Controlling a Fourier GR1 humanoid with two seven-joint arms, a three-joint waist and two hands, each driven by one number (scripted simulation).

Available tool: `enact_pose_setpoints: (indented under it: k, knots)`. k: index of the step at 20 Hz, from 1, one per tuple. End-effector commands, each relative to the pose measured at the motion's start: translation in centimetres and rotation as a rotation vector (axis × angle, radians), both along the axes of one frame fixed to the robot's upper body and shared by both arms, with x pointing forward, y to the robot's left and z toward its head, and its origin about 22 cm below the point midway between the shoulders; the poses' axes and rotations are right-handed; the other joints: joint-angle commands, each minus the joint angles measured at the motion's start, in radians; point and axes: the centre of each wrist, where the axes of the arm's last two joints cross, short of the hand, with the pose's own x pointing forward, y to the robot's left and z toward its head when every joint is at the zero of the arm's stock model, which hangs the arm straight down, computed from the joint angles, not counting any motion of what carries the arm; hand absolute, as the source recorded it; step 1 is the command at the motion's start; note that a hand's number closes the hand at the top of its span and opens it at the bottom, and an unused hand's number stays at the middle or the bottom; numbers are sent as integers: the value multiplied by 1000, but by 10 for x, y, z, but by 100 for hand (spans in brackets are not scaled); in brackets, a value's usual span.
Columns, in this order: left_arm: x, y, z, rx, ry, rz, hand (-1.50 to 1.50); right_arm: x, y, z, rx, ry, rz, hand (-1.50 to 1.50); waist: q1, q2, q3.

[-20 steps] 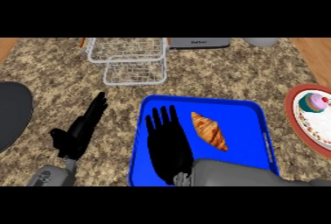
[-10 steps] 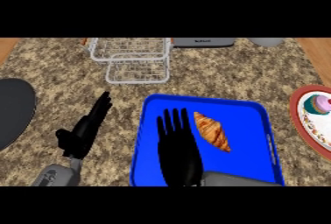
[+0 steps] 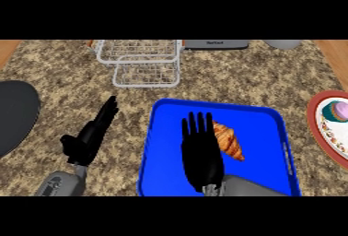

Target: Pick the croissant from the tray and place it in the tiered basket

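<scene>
A golden-brown croissant lies on the blue tray, near the tray's middle. My right hand hovers over the tray just left of the croissant, fingers straight and pointing away from me, open, its fingertips beside the croissant's far end. The wire tiered basket stands at the back of the counter, left of centre. My left hand rests open on the counter left of the tray, fingers stretched toward the basket.
A dark round pan sits at the left edge. A red-rimmed plate holding a small cake is at the right edge. A grey appliance and a grey bowl stand along the back.
My right hand has shifted right and forward across the tray, closing in on the croissant's left side. The left hand has barely moved.
</scene>
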Motion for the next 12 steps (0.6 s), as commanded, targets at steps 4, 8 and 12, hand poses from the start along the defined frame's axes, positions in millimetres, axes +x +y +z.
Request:
enact_pose_setpoints:
  k: [4,8,12]
  knots:
    - [1,2,11,-8,2,-12,0,0,-11,-15,-68,-47,-190,-150,5,-1,0]
    - [-6,-5,8,-9,5,-23,0,9,-34,-6,-72,-25,-197,-150,5,0,0]
    - [13,-7,3,-12,10,-9,0,19,-25,-20,-49,-14,-194,-150,4,2,0]
